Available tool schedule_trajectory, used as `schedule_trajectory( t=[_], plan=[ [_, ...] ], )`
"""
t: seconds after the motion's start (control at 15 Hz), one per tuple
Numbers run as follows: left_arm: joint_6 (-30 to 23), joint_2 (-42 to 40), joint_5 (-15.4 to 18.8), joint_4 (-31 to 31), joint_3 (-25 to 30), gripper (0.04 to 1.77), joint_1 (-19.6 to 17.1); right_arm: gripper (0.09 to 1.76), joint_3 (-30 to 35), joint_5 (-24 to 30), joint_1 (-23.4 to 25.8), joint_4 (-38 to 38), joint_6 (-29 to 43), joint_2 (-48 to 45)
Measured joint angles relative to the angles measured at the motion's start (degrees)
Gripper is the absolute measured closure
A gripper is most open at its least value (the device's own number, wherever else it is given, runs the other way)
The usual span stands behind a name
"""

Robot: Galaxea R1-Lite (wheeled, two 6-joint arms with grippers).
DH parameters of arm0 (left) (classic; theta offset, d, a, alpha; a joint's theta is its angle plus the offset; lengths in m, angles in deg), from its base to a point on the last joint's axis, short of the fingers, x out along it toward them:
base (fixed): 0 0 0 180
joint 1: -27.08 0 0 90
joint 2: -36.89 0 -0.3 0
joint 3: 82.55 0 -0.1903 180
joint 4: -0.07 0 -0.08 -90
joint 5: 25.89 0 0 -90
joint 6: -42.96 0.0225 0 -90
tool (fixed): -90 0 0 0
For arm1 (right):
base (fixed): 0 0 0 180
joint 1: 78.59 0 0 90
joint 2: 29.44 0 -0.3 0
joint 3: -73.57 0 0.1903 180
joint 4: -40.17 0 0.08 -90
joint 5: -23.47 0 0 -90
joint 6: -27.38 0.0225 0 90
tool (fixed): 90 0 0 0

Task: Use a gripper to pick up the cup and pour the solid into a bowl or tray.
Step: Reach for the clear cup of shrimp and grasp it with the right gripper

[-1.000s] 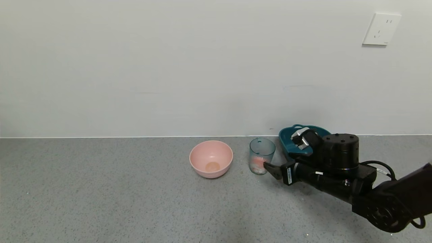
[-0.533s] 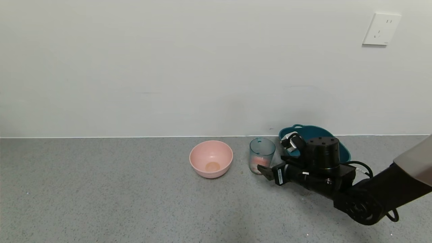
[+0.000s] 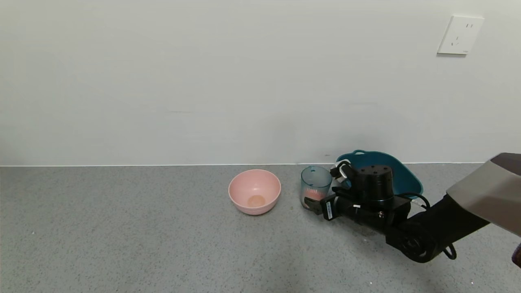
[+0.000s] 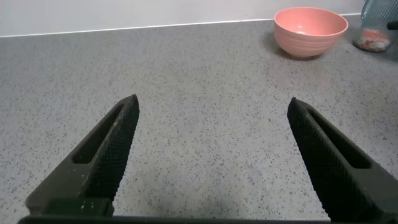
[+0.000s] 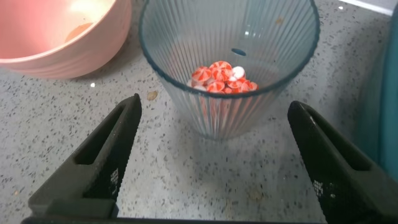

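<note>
Here we note the cup (image 3: 316, 187) upright, bowl (image 3: 255, 191) at its 9 o'clock with bare counter (image 3: 122, 236) beyond. Right gripper (image 3: 327, 187) spread wide, flanking the cup, touching nothing. Left gripper (image 4: 211, 155) spread, empty.

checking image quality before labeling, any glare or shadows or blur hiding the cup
Head view: even light, a soft shadow under the right gripper, cup sharp. Right wrist view: small glints on the cup rim, solid clearly visible. Left wrist view: cup cropped at the frame edge.

Pink bowl (image 3: 254, 191) — ribbed teal cup (image 3: 316, 182)
</note>
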Motion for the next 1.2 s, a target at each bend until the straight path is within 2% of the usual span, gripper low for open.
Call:
schedule_trajectory(
  t=[0.6,1.0,1.2],
  plan=[
    [0.02,0.00,-0.02,0.02,0.05,0.09,0.00,0.14,-7.01,0.00,0.50,-0.63,-0.09,5.90],
    [0.00,0.00,0.00,0.02,0.02,0.09,0.00,0.14,-12.58,0.00,1.02,-4.02,-0.09,8.24],
    [0.02,0.00,0.00,0.00,0.02,0.09,0.00,0.14,-13.51,0.00,1.24,-4.11,-0.22,8.91]
  ],
)
